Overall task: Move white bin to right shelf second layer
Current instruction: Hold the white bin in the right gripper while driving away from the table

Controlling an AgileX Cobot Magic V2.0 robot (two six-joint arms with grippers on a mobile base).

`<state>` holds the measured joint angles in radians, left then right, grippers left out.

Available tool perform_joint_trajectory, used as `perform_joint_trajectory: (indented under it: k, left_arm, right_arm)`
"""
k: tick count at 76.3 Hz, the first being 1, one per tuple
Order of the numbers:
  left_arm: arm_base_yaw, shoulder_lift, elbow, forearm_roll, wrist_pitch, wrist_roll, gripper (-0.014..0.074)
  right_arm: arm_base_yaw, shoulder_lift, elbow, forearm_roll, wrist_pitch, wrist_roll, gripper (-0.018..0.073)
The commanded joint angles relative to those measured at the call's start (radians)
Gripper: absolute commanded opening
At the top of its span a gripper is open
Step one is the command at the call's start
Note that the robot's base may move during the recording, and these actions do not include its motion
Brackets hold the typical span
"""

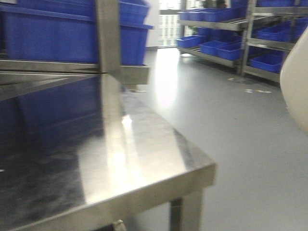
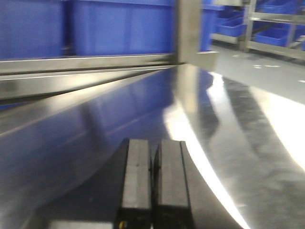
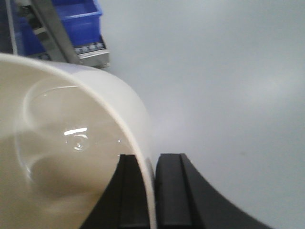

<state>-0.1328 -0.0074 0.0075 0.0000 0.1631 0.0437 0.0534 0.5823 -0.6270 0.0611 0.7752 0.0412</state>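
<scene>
Right end effector (image 3: 148, 191) was pinched shut on the wall of the white bin (image 3: 62, 157), with one pad inside, one outside and the rim between them. The bin hung over grey floor (image 3: 214, 71). In the front view only its curved side showed at the right edge, apart from the steel table (image 1: 144, 159). Left end effector (image 2: 152, 183) was fully closed, pads pressed together with nothing between them, low over the table top. Blue crates (image 1: 72, 33) sat on a steel ledge above the table's far side. Across the floor stood steel racks (image 1: 248, 38) carrying more crates of the same blue.
</scene>
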Motion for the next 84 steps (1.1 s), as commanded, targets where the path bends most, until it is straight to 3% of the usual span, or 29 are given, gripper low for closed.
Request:
perform_joint_trajectory:
  k: [1,84]
  left_arm:
    - [-0.004,-0.014,0.037,0.0,-0.086,-0.005,0.0085]
    - [-0.004,-0.014,0.037,0.0,-0.086,-0.005,0.0085]
  right_arm:
    - [-0.008,-0.001,-0.029,0.013,-0.081,-0.006,0.0109]
    - [-0.008,-0.001,-0.029,0.013,-0.081,-0.006,0.0109]
